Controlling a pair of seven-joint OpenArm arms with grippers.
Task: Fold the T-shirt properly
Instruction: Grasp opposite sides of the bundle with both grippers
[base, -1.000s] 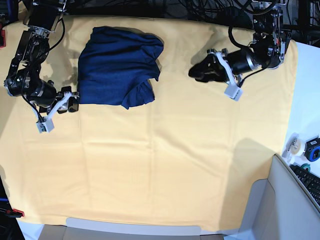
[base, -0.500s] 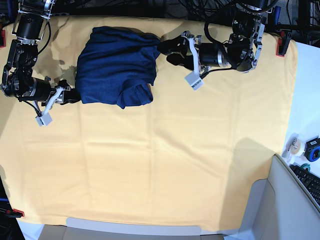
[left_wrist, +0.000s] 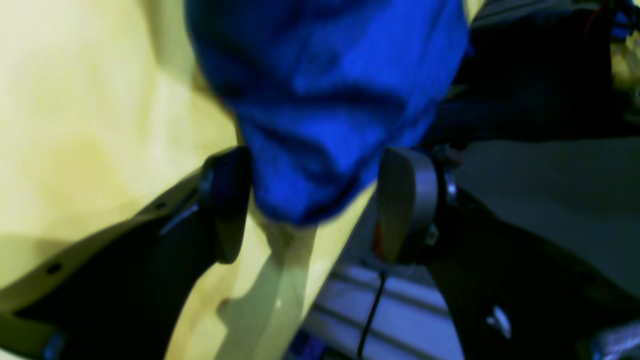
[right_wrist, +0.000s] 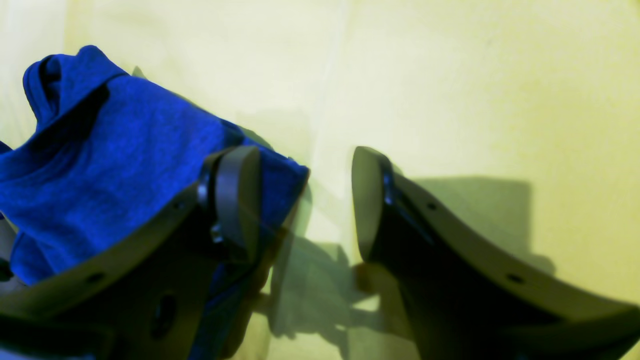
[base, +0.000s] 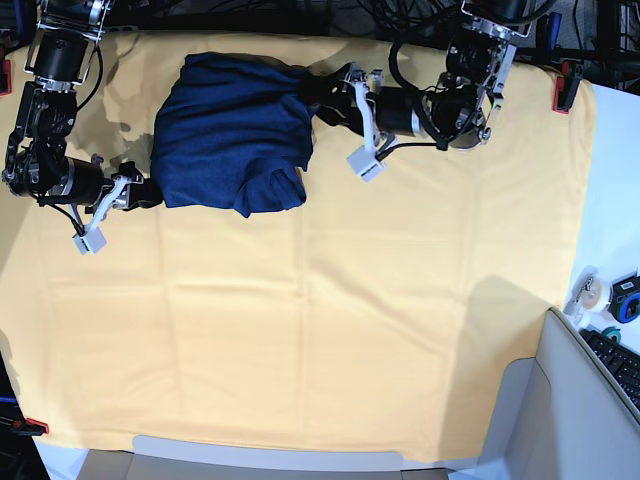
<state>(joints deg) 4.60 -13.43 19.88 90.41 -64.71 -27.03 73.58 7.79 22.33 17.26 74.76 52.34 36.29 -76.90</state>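
The dark navy T-shirt (base: 232, 132) lies bunched in a rough block at the back left of the yellow table cloth (base: 330, 300). My left gripper (base: 322, 97) is at the shirt's upper right corner. In the left wrist view it (left_wrist: 315, 207) is open, with a blurred lump of the shirt (left_wrist: 325, 100) reaching down between its jaws. My right gripper (base: 146, 193) is at the shirt's lower left edge. In the right wrist view it (right_wrist: 300, 200) is open; the shirt (right_wrist: 120, 160) lies beside and behind its left finger (right_wrist: 235, 200), with mostly yellow cloth in the gap.
Cables and arm mounts run along the back edge. A red clamp (base: 565, 90) sits at the back right corner. Tape rolls (base: 590, 292), a keyboard (base: 618, 362) and a grey box (base: 560, 420) stand off the cloth at the right.
My left gripper has moved left across the cloth until its jaws reach the shirt's upper right corner. My right gripper has moved closer against the shirt's left edge.
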